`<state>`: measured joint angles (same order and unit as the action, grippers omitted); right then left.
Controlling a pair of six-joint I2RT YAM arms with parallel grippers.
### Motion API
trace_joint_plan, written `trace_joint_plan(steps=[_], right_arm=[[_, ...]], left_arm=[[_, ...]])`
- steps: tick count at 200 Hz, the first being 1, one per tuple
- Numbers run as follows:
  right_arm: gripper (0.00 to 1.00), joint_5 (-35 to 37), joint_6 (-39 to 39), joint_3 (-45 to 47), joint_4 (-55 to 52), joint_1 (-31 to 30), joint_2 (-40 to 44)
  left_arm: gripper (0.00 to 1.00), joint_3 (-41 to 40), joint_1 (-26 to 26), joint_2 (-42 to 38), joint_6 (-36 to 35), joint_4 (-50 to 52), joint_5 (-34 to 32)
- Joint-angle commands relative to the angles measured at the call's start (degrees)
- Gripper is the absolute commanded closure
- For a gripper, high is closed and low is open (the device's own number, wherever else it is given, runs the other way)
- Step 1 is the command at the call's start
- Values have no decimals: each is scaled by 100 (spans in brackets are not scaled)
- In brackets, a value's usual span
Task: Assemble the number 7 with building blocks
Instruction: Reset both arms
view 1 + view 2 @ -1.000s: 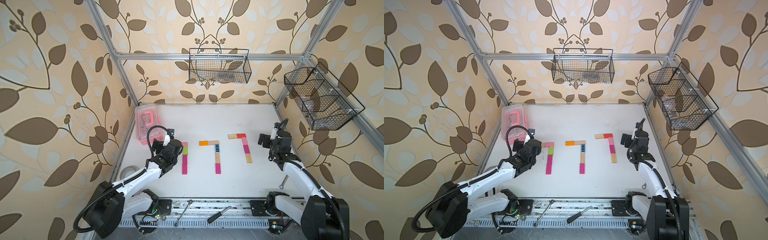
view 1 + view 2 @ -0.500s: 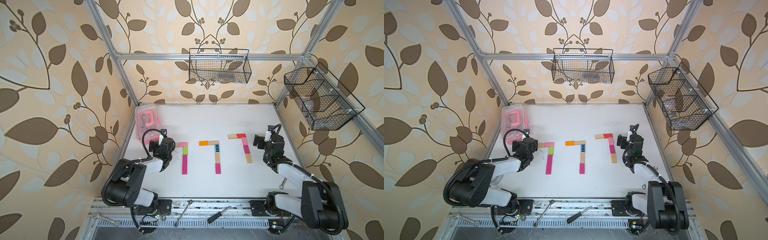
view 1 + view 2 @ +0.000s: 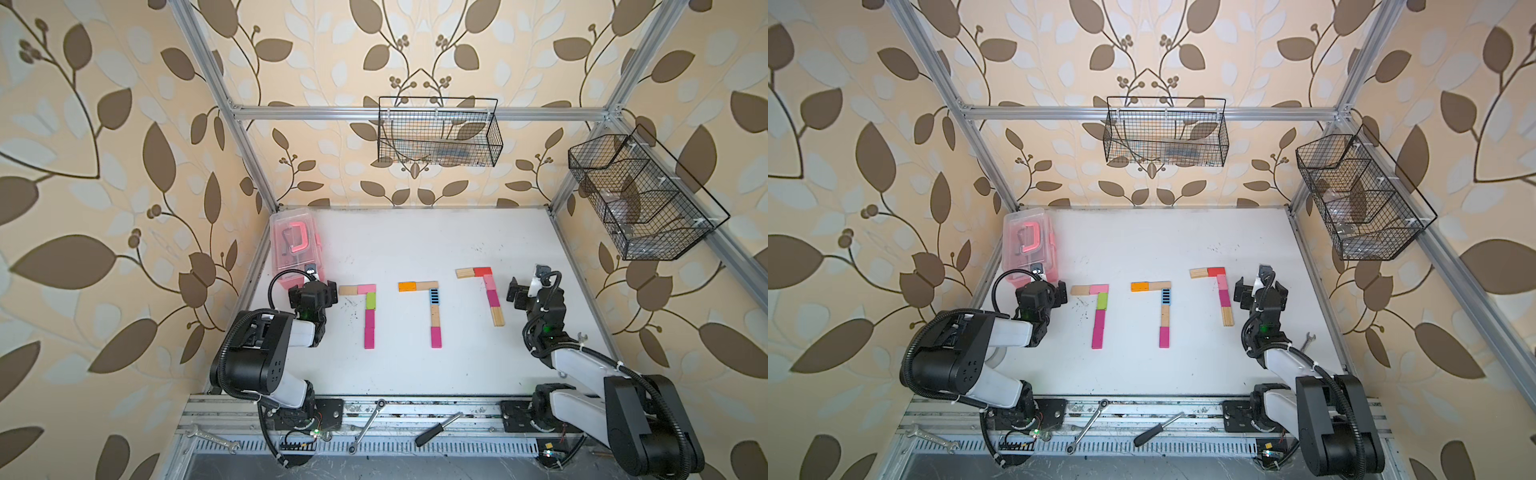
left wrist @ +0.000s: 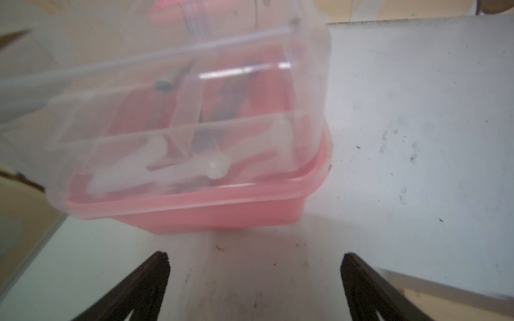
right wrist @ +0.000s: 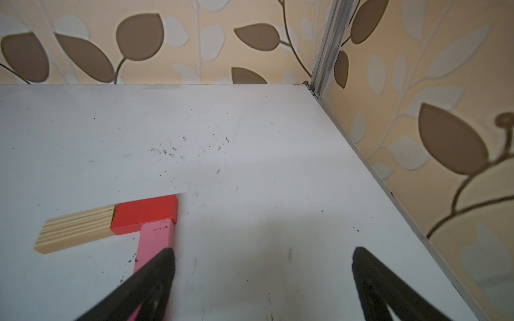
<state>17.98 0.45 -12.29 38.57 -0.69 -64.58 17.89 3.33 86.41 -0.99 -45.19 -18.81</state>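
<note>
Magenta, pink, lime and plain wood: in a top view the building blocks (image 3: 434, 336) lie flat on the white table (image 3: 415, 241) as three finished 7s in a row, the left 7 (image 3: 369, 309), the middle 7 (image 3: 434, 297) and the right 7 (image 3: 490, 291), and none of them sits differently from a second ago. What changes is the arms: both are folding back toward their bases, so the left gripper (image 3: 311, 289) now hangs just beside the pink box (image 3: 293, 245), and the right gripper (image 3: 524, 293) just beside the right 7's stem. Both top views agree that neither claw carries anything. Left wrist view: the left gripper (image 4: 254, 255) is spread wide over bare table, box right in front, a plain wood block just in sight at the bottom right corner. Right wrist view: the right gripper (image 5: 262, 250) is spread wide and empty too, one finger overlapping the pink block (image 5: 154, 241) in the picture, though contact is hard to call; the red block (image 5: 144, 214) and wood block (image 5: 75, 230) of the top bar lie end to end, touching. Reads like a retreat after the last placement, so the job looks basically done, nothing loose left to place.
</note>
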Motion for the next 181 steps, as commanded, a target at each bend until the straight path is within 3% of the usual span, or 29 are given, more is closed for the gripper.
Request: trace_joint_plan(steps=[1, 28, 49, 64, 89, 106, 116, 163, 181], right_arm=[[0, -286, 198, 166, 397, 152, 205], [0, -1265, 717, 407, 1063, 652, 150], [0, -1382, 782, 316, 1239, 684, -179], [0, -1216, 736, 247, 1215, 576, -336], [0, -317, 472, 397, 1867, 28, -762], [0, -592, 318, 347, 2273, -17, -1291], [0, -636, 217, 207, 1893, -95, -1217], [0, -641, 223, 247, 1988, -80, -1231], [0, -607, 207, 254, 1984, -106, -1209]], left_arm=[[1, 170, -52, -34, 131, -310, 391], [1, 250, -86, -49, 159, -127, 458], [1, 260, -111, -46, 170, -103, 491], [1, 275, -114, -54, 173, -47, 497], [1, 298, -126, -45, 173, -42, 527], [1, 295, -131, -45, 174, -28, 533], [1, 300, -131, -45, 179, -32, 544], [1, 399, -146, 6, 176, 114, 603], [1, 557, -390, 54, 259, 385, 1102]])
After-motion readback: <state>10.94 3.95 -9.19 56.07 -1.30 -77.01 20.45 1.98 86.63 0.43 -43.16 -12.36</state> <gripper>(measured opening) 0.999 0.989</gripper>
